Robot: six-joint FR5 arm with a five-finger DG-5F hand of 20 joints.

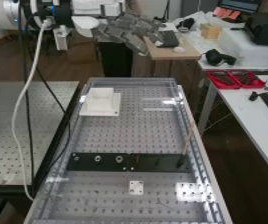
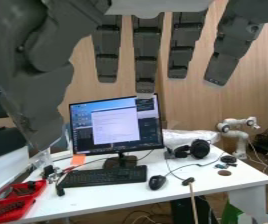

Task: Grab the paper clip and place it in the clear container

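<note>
Closest to the camera, on the grey perforated metal worktop point(image 1: 111, 135), lies what may be the paper clip point(image 1: 163, 204), a thin line too small to tell for sure. Just beyond it sits a small white square plate with holes point(image 1: 136, 188). Farther back, a long black plate point(image 1: 86, 164) bears metal rings point(image 1: 98, 158) on its left half; a slim wooden stick point(image 1: 187, 144) slants up at its right end. A white block point(image 1: 101, 99) stands far left. Toward the far end, the robot hand point(image 1: 121, 30) is raised and wide, fingers point(image 2: 146, 55) straight and spread, holding nothing.
</note>
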